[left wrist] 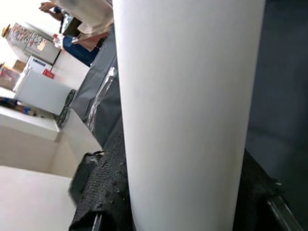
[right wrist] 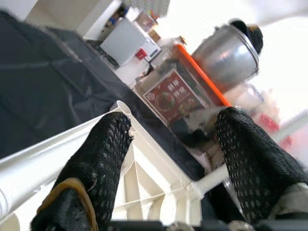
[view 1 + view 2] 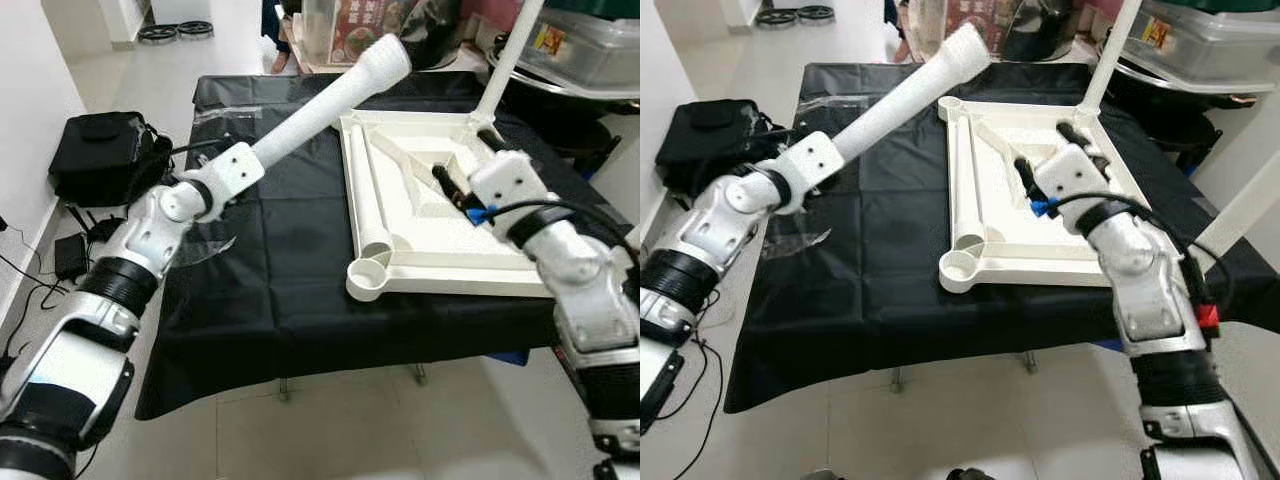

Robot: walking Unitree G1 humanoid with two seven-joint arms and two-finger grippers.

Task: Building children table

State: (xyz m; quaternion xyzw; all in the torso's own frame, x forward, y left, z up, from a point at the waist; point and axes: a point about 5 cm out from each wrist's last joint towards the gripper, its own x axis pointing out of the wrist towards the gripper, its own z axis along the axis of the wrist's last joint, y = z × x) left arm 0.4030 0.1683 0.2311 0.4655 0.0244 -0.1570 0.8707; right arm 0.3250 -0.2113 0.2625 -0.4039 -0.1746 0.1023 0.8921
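Holding: my left gripper (image 3: 243, 160) clamps the leg (image 3: 330, 97).
Right gripper (image 3: 1040, 170): open, empty, over the tabletop (image 3: 520, 262).
Advice: aim leg upright into socket (image 3: 366, 277).

left arm bent and raised, left gripper (image 1: 183, 202) with jaws clamped, right arm reaching forward, right gripper (image 2: 173, 144) with jaws spread apart

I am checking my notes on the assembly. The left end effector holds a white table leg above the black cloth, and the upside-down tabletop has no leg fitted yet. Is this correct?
Not quite. The left end effector does hold a white table leg above the black cloth, but the upside-down tabletop already has two legs fitted, standing upright in its far right and near right corners. The right eye view shows them.
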